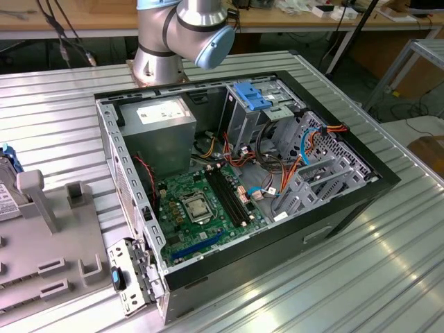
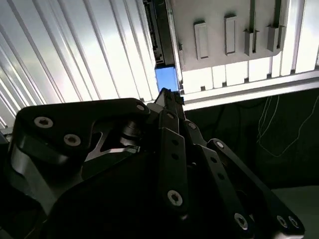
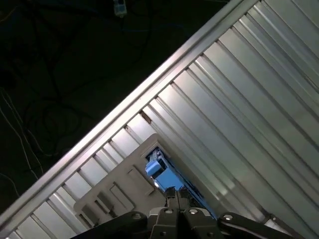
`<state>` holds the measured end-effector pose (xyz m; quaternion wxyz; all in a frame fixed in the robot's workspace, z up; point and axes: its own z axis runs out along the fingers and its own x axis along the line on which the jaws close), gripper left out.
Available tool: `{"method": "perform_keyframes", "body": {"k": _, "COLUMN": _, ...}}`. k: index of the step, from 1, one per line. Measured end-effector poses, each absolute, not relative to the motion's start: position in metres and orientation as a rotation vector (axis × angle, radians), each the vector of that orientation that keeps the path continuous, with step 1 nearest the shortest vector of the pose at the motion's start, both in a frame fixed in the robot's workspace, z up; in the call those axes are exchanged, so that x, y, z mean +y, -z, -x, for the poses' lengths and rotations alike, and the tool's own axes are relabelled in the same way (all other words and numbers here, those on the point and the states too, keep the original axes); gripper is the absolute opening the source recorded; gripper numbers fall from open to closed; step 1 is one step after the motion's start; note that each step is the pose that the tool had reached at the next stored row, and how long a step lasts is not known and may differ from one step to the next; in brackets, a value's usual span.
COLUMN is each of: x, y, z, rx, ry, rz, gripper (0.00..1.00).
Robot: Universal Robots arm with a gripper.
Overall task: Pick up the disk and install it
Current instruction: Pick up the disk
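Note:
The disk (image 1: 5, 195) stands on edge at the exterior view's far left, grey with a white label and a blue carrier tip, held in a grey slotted fixture (image 1: 59, 243). In both wrist views my gripper (image 2: 167, 95) (image 3: 175, 190) hangs well above the table, its black fingertips pressed together with nothing between them. Just beyond the tips shows the blue end of the disk (image 2: 166, 79) (image 3: 160, 171), seated along the fixture's edge (image 2: 239, 35) (image 3: 124, 181). The gripper does not touch the disk.
An open computer case (image 1: 333, 222) lies on the ribbed metal table (image 1: 361, 291), showing a green motherboard (image 1: 198, 205), a grey power supply (image 1: 163, 121), a light-blue slatted bracket (image 1: 251, 94) and a metal drive cage (image 1: 316, 163). The arm's base (image 1: 156, 59) stands behind the case.

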<state>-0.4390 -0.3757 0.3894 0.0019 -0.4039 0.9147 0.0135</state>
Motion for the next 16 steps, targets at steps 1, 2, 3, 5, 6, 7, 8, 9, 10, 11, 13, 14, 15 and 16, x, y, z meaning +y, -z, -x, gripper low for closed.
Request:
{"method": "perform_keyframes", "body": {"k": 1, "x": -0.3758, "y": -0.3893, "z": 0.4391, "rx": 2.853, "ry": -0.042, "rz": 1.306, "gripper": 0.11}}
{"method": "perform_keyframes", "body": {"k": 2, "x": -0.3758, "y": -0.3893, "z": 0.4391, "rx": 2.84, "ry": -0.043, "rz": 1.334, "gripper": 0.11}}
{"method": "perform_keyframes", "body": {"k": 3, "x": -0.3758, "y": -0.3893, "z": 0.4391, "rx": 2.825, "ry": -0.043, "rz": 1.367, "gripper": 0.11}}
{"method": "perform_keyframes", "body": {"k": 5, "x": -0.3759, "y": -0.3892, "z": 0.4392, "rx": 2.791, "ry": -0.043, "rz": 1.436, "gripper": 0.11}}
{"method": "perform_keyframes", "body": {"k": 6, "x": -0.3759, "y": -0.3892, "z": 0.4392, "rx": 2.784, "ry": -0.043, "rz": 1.451, "gripper": 0.11}}
{"method": "perform_keyframes", "body": {"k": 7, "x": -0.3759, "y": -0.3893, "z": 0.4392, "rx": 2.771, "ry": -0.043, "rz": 1.476, "gripper": 0.11}}
{"method": "perform_keyframes", "body": {"k": 8, "x": -0.3759, "y": -0.3893, "z": 0.4392, "rx": 2.748, "ry": -0.043, "rz": 1.519, "gripper": 0.11}}
{"method": "perform_keyframes", "body": {"k": 9, "x": -0.376, "y": -0.3893, "z": 0.4393, "rx": 2.726, "ry": -0.043, "rz": 1.56, "gripper": 0.11}}
{"method": "perform_keyframes", "body": {"k": 10, "x": -0.376, "y": -0.3893, "z": 0.4393, "rx": 2.713, "ry": -0.043, "rz": 1.582, "gripper": 0.11}}
{"method": "perform_keyframes", "body": {"k": 11, "x": -0.376, "y": -0.3893, "z": 0.4393, "rx": 2.682, "ry": -0.043, "rz": 1.634, "gripper": 0.11}}
{"method": "perform_keyframes", "body": {"k": 13, "x": -0.376, "y": -0.3893, "z": 0.4393, "rx": 2.61, "ry": -0.043, "rz": 1.75, "gripper": 0.11}}
{"method": "perform_keyframes", "body": {"k": 14, "x": -0.376, "y": -0.3893, "z": 0.4393, "rx": 2.582, "ry": -0.043, "rz": 1.791, "gripper": 0.11}}
{"method": "perform_keyframes", "body": {"k": 15, "x": -0.376, "y": -0.3893, "z": 0.4394, "rx": 2.564, "ry": -0.043, "rz": 1.818, "gripper": 0.11}}
{"method": "perform_keyframes", "body": {"k": 16, "x": -0.376, "y": -0.3893, "z": 0.4394, "rx": 2.547, "ry": -0.043, "rz": 1.842, "gripper": 0.11}}
